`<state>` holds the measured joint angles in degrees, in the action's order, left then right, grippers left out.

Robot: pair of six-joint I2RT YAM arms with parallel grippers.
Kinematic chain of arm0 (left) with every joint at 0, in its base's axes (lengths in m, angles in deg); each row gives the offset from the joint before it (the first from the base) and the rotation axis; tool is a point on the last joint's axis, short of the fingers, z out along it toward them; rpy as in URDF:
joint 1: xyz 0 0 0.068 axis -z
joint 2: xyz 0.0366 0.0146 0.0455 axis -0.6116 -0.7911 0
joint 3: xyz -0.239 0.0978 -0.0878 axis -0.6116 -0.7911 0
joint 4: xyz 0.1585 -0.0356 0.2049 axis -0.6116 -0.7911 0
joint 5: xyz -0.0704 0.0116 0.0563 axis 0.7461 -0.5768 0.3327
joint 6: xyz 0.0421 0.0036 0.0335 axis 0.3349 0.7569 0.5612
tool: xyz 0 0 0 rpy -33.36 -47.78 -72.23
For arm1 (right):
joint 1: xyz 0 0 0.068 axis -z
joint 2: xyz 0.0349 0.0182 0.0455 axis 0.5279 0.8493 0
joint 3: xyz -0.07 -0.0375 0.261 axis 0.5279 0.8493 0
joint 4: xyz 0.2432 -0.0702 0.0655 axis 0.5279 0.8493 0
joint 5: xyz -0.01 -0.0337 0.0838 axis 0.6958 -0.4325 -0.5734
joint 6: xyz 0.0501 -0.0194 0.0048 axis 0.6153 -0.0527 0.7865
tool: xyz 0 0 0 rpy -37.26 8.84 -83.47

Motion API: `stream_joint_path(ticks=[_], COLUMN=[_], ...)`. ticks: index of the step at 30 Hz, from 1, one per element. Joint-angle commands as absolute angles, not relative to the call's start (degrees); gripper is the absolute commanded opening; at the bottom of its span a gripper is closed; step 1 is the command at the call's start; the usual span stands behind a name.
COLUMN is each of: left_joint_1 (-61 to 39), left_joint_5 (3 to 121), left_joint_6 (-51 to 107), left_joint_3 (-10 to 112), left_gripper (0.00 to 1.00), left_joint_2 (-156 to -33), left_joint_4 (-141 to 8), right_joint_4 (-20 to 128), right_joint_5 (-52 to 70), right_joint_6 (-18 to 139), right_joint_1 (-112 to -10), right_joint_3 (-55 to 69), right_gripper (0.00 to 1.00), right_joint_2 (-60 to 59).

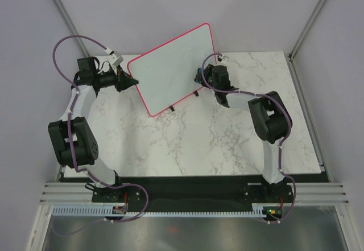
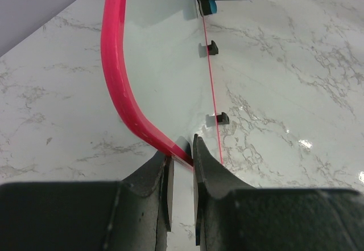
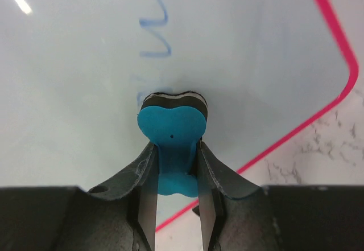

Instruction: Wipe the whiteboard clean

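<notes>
The whiteboard (image 1: 170,69) with its pink-red frame sits turned at an angle at the back of the table. Faint blue handwriting (image 3: 156,32) remains on it in the right wrist view. My left gripper (image 1: 134,82) is shut on the board's frame at its left corner, as the left wrist view shows (image 2: 181,155). My right gripper (image 1: 200,75) is shut on a blue eraser (image 3: 172,128) and presses its striped pad against the board's surface (image 3: 244,52), just below the handwriting. The eraser also shows at the top of the left wrist view (image 2: 209,5).
Two small black feet (image 2: 211,48) stick out from the board's lower edge over the marble table (image 1: 187,143). The board's far corner reaches past the table's back edge. Grey walls and metal posts (image 1: 310,17) close in the back.
</notes>
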<state>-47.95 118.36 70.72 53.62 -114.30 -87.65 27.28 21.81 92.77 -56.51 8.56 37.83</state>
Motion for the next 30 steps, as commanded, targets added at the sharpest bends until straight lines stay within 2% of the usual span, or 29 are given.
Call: stream_joint_path(ticks=[1,17,30], left_joint_1=[-47.64,-47.73,-47.55], left_joint_5=[114.65,114.83,115.18], left_joint_6=[78.80,78.80,79.06], left_joint_3=[54.64,54.81,55.25], left_gripper=[0.02,0.02,0.02], left_joint_2=[-113.30,-113.39,-113.30], left_joint_4=[-86.19,-86.11,-86.72], right_joint_4=[27.79,26.20,31.04], right_joint_5=[22.51,20.83,27.79], right_joint_6=[93.07,93.52,88.33], right_joint_1=[-56.30,-63.33,-54.54], right_joint_3=[4.36,11.82,0.58], right_gripper=[0.00,0.00,0.00], right_joint_2=[37.72,39.84,40.01])
